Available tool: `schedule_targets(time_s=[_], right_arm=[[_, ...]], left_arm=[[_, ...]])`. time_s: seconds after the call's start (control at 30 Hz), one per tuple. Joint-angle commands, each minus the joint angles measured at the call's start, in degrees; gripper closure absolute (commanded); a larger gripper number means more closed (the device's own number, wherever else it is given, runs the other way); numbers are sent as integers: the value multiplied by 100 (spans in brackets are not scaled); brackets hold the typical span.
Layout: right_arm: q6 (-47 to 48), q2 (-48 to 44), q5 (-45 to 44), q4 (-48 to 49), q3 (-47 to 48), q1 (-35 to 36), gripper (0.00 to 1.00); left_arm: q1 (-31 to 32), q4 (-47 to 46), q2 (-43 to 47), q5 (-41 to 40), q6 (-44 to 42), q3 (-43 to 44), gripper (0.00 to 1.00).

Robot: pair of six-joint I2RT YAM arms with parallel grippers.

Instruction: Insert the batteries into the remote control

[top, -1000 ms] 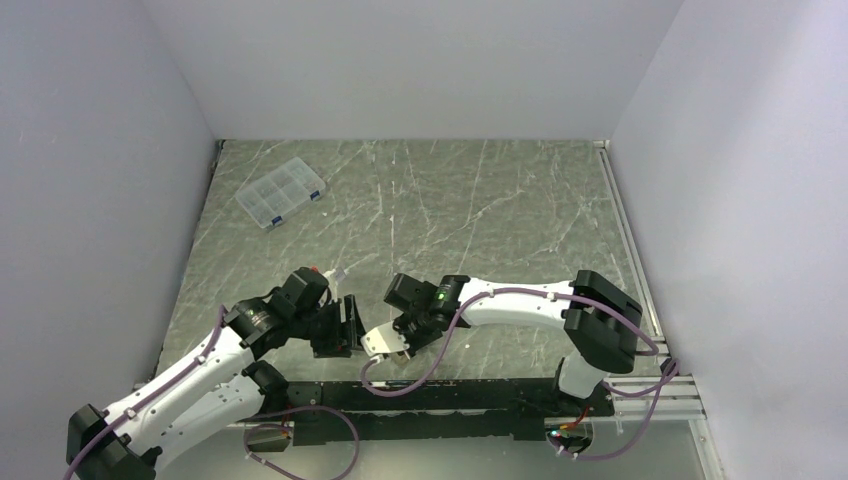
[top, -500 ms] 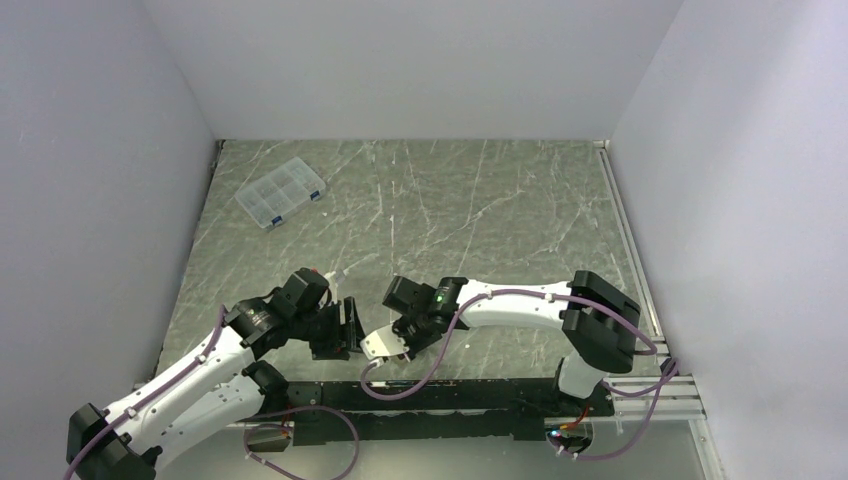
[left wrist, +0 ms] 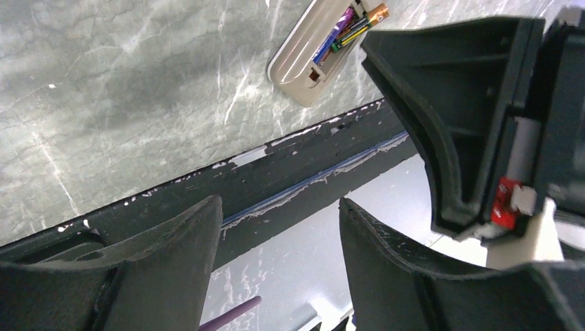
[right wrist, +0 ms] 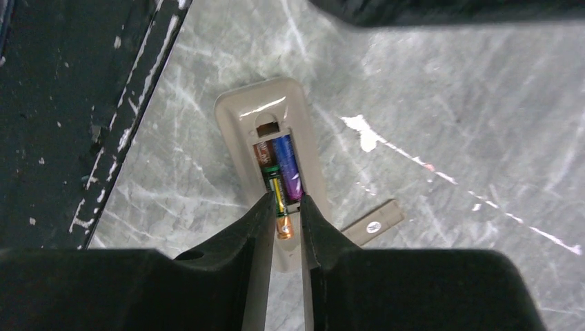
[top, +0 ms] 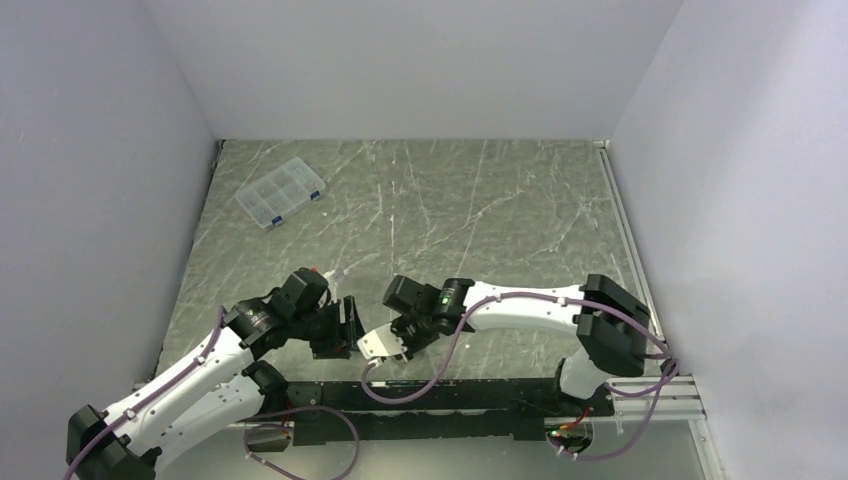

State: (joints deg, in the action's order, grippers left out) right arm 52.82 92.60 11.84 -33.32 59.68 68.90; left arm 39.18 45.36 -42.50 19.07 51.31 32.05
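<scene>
The remote control lies back up on the table near the front edge, its battery bay open. It also shows in the top view and the left wrist view. A blue-purple battery lies flat in the bay. My right gripper is opening above a second battery, dark green with a yellow stripe and a copper end, whose far end is in the bay beside the first. My left gripper is open and empty just left of the remote, above the table's front rail.
The small flat beige cover piece lies on the table right of the remote. A clear compartmented box sits at the back left. The black front rail runs just beside the remote.
My right gripper and the remote have shifted slightly to the left. The left arm has barely moved.
</scene>
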Motion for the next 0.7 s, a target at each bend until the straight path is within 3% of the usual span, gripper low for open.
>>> schedule_targets(time_s=[0.0, 0.33, 0.67], right_arm=[[-242, -478, 21, 535, -52, 110, 78], [-1664, -1466, -374, 1287, -606, -141, 83], [-4210, -1976, -1642, 1517, -845, -382, 82]], left_arm=[[-21, -424, 17, -55, 107, 36, 32], [-19, -687, -160, 65, 184, -69, 32], [-17, -1266, -388, 305, 459, -422, 33]])
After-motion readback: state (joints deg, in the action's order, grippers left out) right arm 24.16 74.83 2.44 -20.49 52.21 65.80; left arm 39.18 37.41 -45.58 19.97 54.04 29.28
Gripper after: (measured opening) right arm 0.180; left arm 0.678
